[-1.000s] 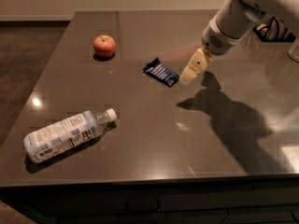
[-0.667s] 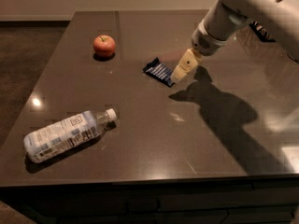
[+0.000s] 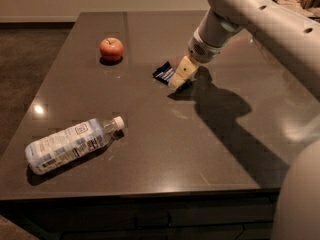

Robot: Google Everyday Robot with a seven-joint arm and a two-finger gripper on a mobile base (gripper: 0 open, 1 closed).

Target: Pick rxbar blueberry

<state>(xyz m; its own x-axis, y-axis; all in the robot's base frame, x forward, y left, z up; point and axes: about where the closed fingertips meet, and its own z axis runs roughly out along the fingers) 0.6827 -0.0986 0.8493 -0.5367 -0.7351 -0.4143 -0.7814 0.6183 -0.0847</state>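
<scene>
The snack bar (image 3: 163, 72) is lying toward the far edge of the table (image 3: 150, 149), its right end being hidden by the gripper (image 3: 181, 75) over it. The bar is not being gripped.

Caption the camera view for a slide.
Claw over one end of the blue snack bar; apple and water bottle lie apart.

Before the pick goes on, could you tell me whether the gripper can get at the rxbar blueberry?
Probably yes: the gripper is down at one end of the rxbar blueberry, nothing lies between them, and the apple and water bottle sit well away.
</scene>
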